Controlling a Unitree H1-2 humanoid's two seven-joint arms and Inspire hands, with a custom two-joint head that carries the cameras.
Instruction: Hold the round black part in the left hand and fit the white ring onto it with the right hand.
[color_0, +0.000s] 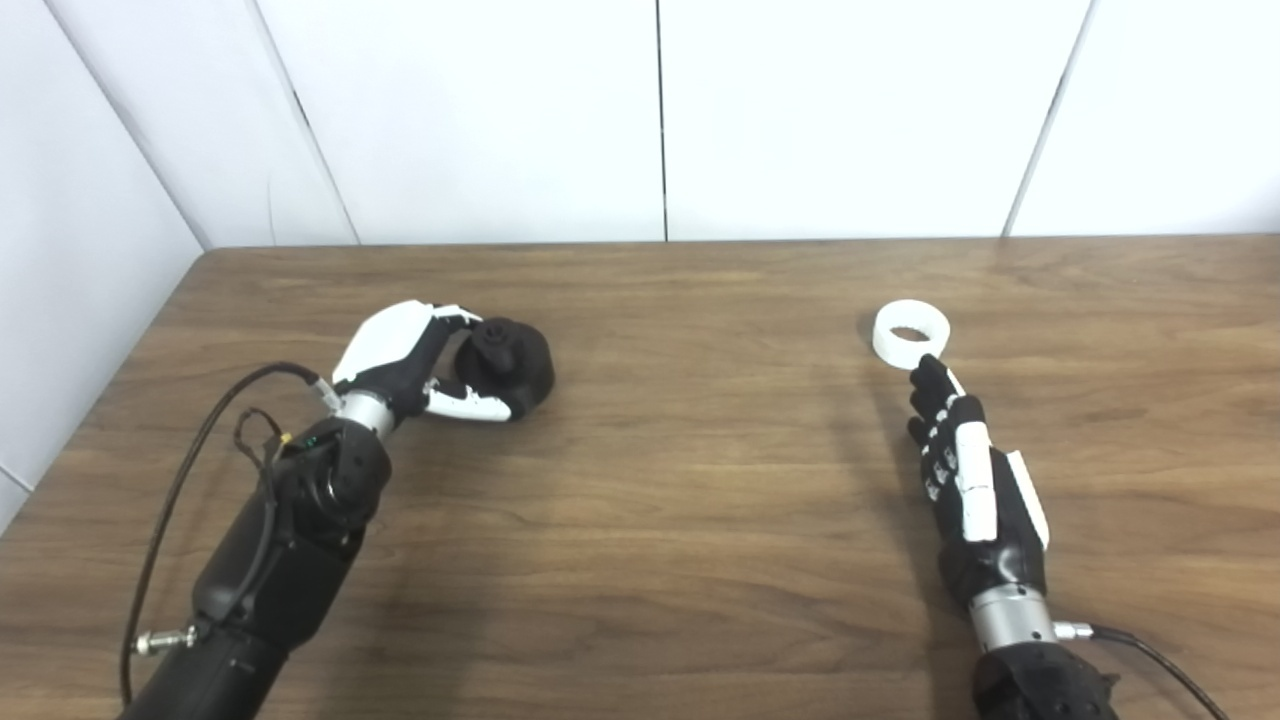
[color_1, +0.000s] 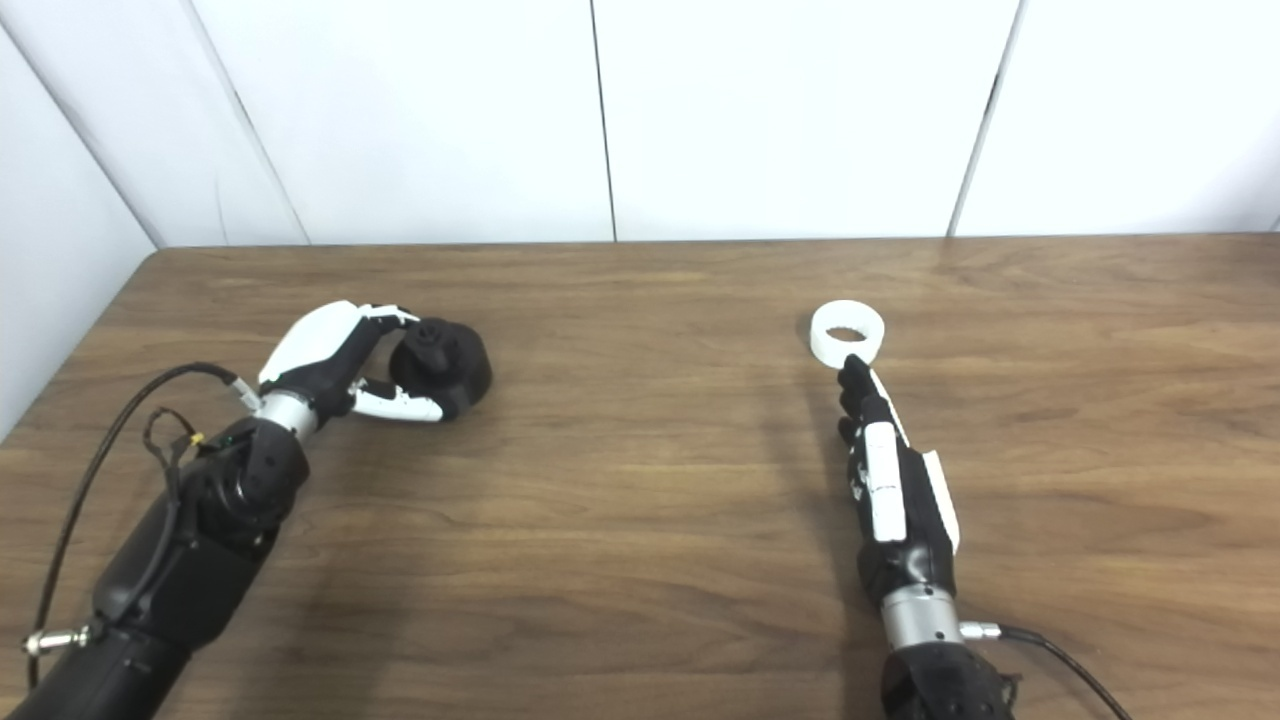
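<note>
Brown wood-grain table (color_0: 680, 480) carries everything, white panel wall (color_0: 660, 110) behind it. No containers in view: no tray, bin or box, so nothing is held inside anything.

Left robot hand (color_0: 405, 365), black and white, sits at the left side of the table, fingers and thumb curled round the round black plastic part (color_0: 510, 362). Upper fingers come over the top of the part, thumb wraps under its near side. The part looks to be resting on the table, not lifted. The hand has closed on it; whether the grip is firm I cannot tell. Judgement: wrapped like this to hold the part steady with its raised hub on top left clear for the ring.

Right robot hand (color_0: 965, 470), black and white, is well apart on the right, stretched forward, fingers straight and close together, holding nothing. Its fingertips (color_0: 930, 368) overlap the near rim of the white plastic ring (color_0: 910, 334) in the view, but are still well above it.

The ring lies flat on the table, hole facing up, far from the black part. Judgement: the flat extended hand is an approach pose, lined up to pinch the ring's wall. Ring not yet picked up, fitting not started. Risk: fingertips push the light ring away instead of grabbing it.
</note>
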